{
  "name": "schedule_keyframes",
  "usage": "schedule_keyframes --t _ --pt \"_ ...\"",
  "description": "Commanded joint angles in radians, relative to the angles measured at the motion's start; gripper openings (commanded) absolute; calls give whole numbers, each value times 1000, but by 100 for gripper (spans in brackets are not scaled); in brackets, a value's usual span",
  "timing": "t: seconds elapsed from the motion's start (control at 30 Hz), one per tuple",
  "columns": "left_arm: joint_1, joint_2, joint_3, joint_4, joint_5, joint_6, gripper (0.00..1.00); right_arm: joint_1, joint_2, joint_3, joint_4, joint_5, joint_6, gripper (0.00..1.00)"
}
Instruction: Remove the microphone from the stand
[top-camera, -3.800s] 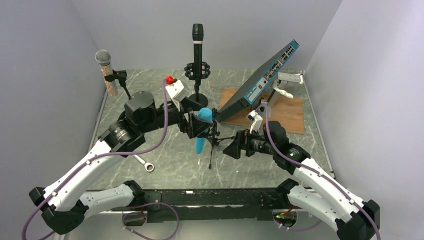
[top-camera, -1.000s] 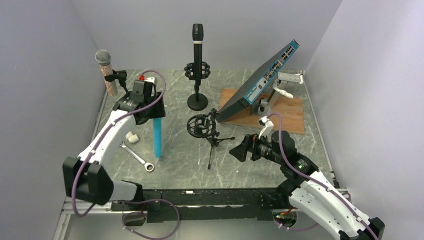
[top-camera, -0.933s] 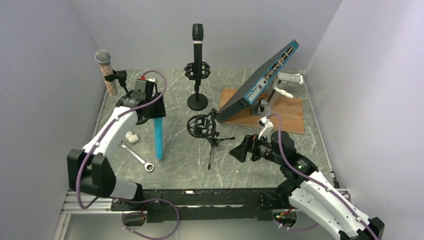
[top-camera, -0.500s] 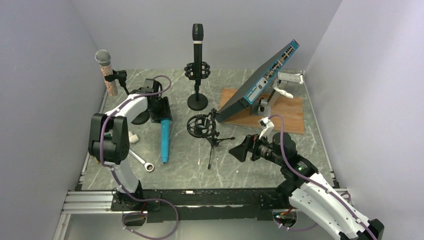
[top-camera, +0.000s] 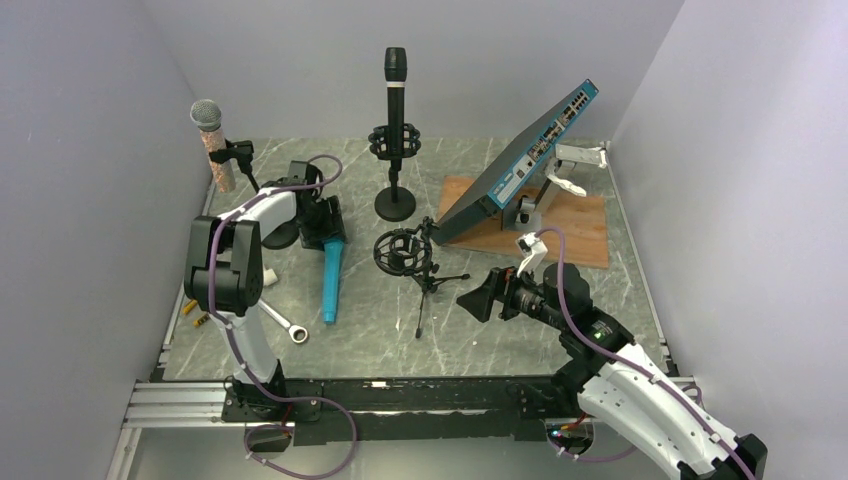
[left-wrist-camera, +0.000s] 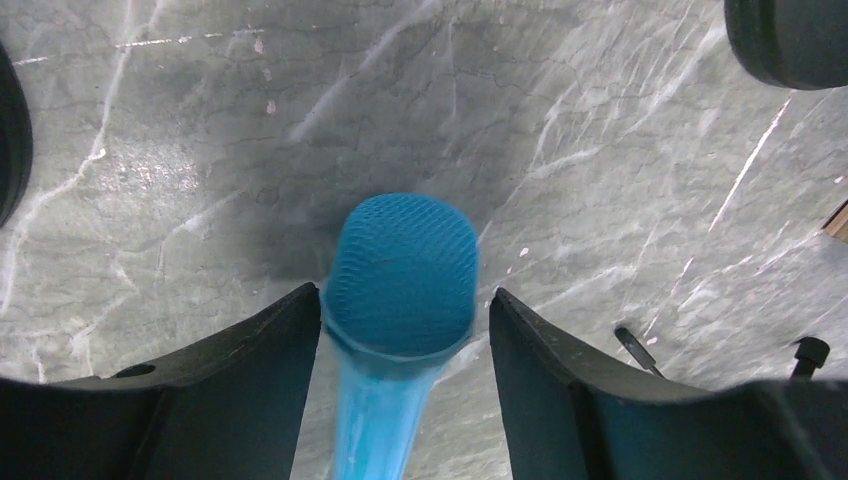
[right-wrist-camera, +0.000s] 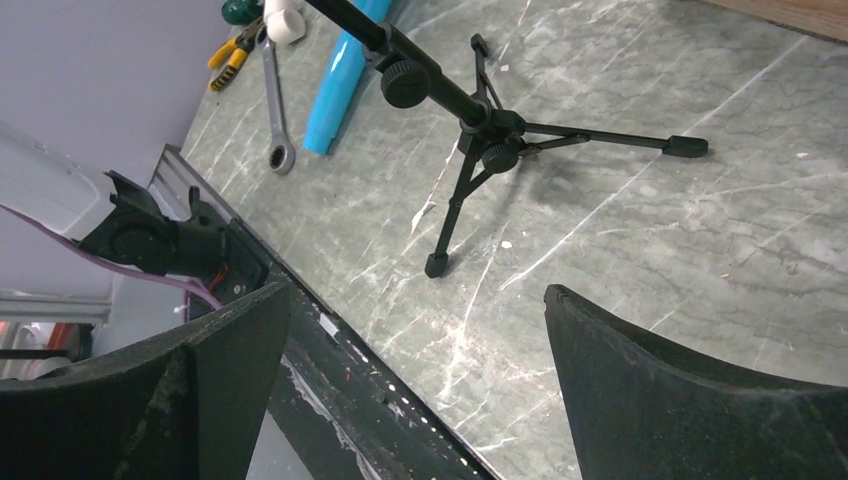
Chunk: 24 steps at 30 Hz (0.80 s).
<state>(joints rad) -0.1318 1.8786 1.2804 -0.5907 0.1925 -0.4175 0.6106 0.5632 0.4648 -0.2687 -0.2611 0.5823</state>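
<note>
The blue microphone (top-camera: 330, 280) lies on the marble table, head toward the back, left of the empty black tripod stand (top-camera: 403, 252) with its shock-mount ring. My left gripper (top-camera: 328, 225) is at the microphone's head. In the left wrist view the mesh head (left-wrist-camera: 402, 265) sits between the fingers of the left gripper (left-wrist-camera: 403, 296); it is against the left finger, with a gap to the right one. My right gripper (top-camera: 478, 297) is open and empty, just right of the stand. In the right wrist view the right gripper (right-wrist-camera: 415, 292) faces the tripod (right-wrist-camera: 470, 120) and the microphone's body (right-wrist-camera: 345, 70).
A black microphone on a round-base stand (top-camera: 395, 100) is at the back. A silver-headed microphone (top-camera: 212, 140) is clipped at the back left. A network switch (top-camera: 520, 160) leans over a wooden board (top-camera: 580, 225). A wrench (top-camera: 280, 322) and pliers (top-camera: 195, 312) lie front left.
The left arm carried the blue microphone away from the stand, held it upright, then laid it down on the table. Its elbow has folded back further. The right arm has barely moved.
</note>
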Motion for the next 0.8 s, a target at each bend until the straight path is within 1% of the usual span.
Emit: schedule_keyframes --t 0.0,0.13,0.37,0.53,0.67,0.7,0.77 --pt "9 -17 37 14 9 19 69 5 -8 50 8 31 -29 100" --pt "9 -74 15 35 15 17 77 4 9 66 -5 25 -40 100" --pt "9 -255 -81 55 63 35 86 5 19 85 3 -22 -50 100" --pt "7 -460 -154 107 240 26 99 4 34 106 -4 -62 -60 100" --pt "8 -626 -158 84 355 54 99 6 32 128 1 -62 -53 100" --pt "7 -656 -155 78 404 48 99 5 30 123 16 -70 -44 100" --pt "8 -708 -176 130 547 21 100 5 27 109 63 -88 -17 100"
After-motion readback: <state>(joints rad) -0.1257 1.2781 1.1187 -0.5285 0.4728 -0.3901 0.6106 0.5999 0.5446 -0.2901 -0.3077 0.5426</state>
